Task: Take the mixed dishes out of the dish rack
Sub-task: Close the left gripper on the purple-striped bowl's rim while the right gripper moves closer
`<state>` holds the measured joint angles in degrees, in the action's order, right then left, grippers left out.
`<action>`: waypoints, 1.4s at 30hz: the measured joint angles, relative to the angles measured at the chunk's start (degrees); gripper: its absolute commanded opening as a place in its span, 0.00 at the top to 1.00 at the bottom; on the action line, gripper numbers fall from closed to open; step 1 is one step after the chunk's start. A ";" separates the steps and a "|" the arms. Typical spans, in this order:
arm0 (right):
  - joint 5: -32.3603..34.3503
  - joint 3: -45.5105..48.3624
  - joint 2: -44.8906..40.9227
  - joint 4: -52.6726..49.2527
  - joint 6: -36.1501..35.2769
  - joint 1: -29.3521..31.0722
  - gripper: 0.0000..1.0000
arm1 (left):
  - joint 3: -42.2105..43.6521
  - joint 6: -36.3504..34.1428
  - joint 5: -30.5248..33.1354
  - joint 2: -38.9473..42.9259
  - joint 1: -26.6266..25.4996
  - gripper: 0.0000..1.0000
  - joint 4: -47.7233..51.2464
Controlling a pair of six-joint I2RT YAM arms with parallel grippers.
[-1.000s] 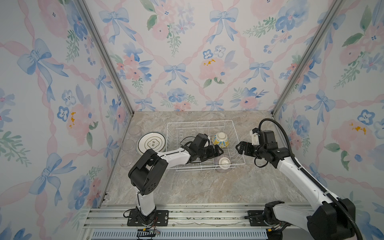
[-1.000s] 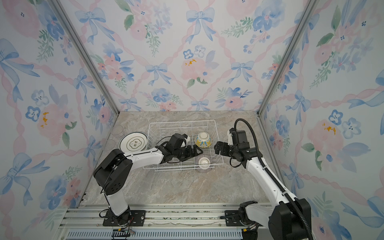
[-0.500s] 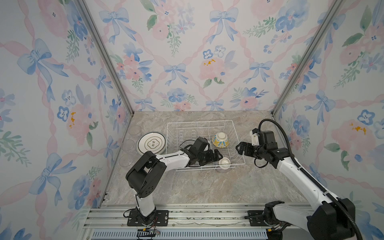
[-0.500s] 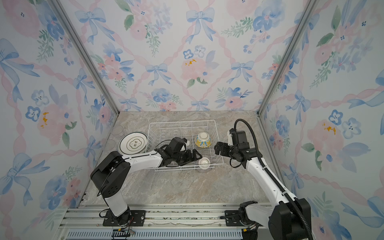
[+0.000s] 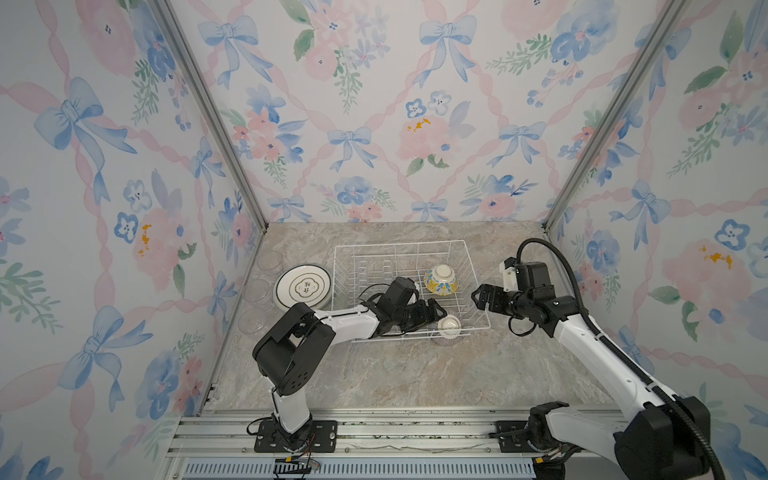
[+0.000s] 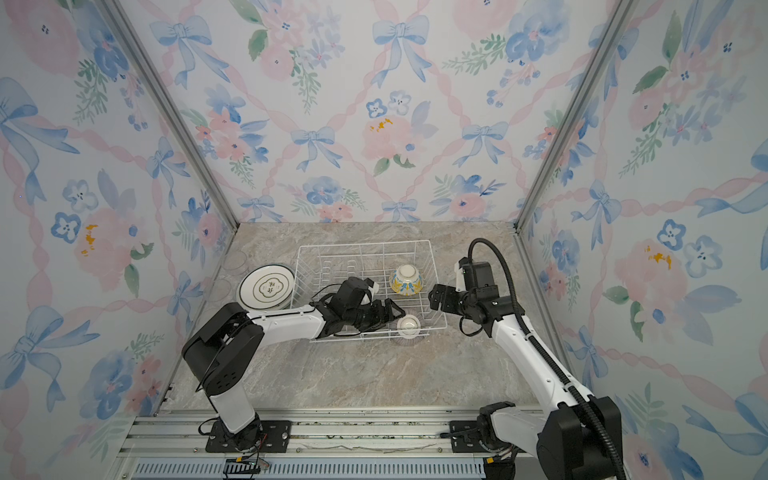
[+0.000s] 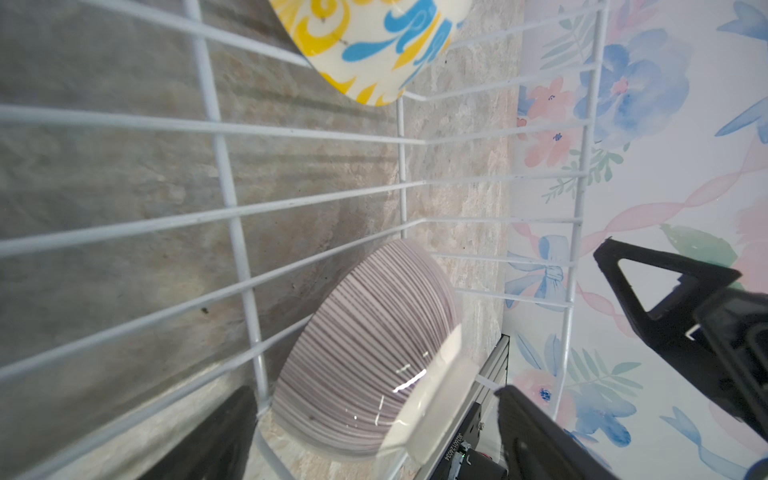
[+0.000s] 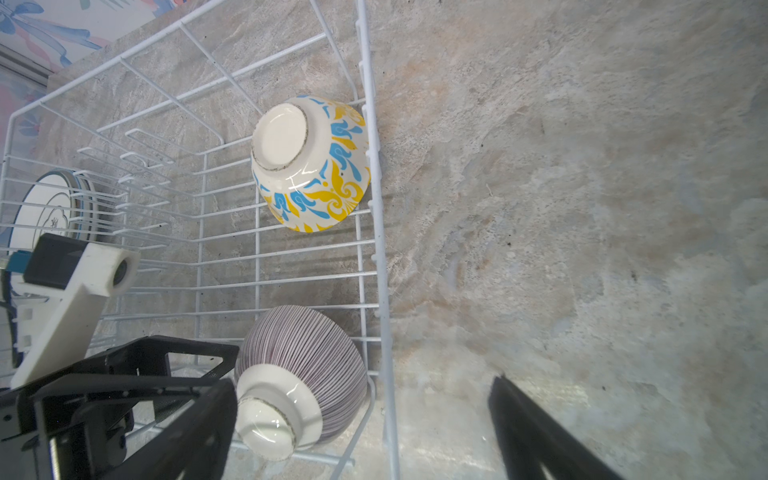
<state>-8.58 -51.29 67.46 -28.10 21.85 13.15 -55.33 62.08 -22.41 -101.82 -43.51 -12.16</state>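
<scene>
Both top views show the left claw (image 5: 436, 312), jaws spread, just beside the upturned grey-striped bowl (image 5: 449, 325) inside the dish rack (image 5: 469, 266).

**Marble-look tabletop and what sits on it**

The grey-beige stone-patterned tabletop (image 5: 415, 374) carries the white wire dish rack (image 5: 409, 249) toward its back. Just left of the rack lies a stack of white plates (image 5: 303, 286) with dark rim bands, flat on the surface. Left of the plates, along the wall, stand three clear glasses (image 5: 257, 289), hard to make out. In front of the rack the surface shows bare stone.
</scene>
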 measured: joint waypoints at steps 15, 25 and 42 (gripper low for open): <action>0.00 0.04 0.00 0.00 -0.39 0.00 0.03 | 0.13 0.79 0.55 -2.38 -0.59 0.11 -2.19; 0.00 0.04 0.00 0.00 -0.39 0.00 0.03 | 0.17 1.38 0.76 -3.41 -1.01 0.18 -4.11; 1.70 -0.44 -1.29 -3.50 -2.82 2.58 0.00 | 2.73 2.62 -0.81 -2.29 -0.09 0.17 -9.38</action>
<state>-6.87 -51.72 66.17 -31.59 19.03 15.73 -52.60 64.71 -23.22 -104.12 -43.59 -21.54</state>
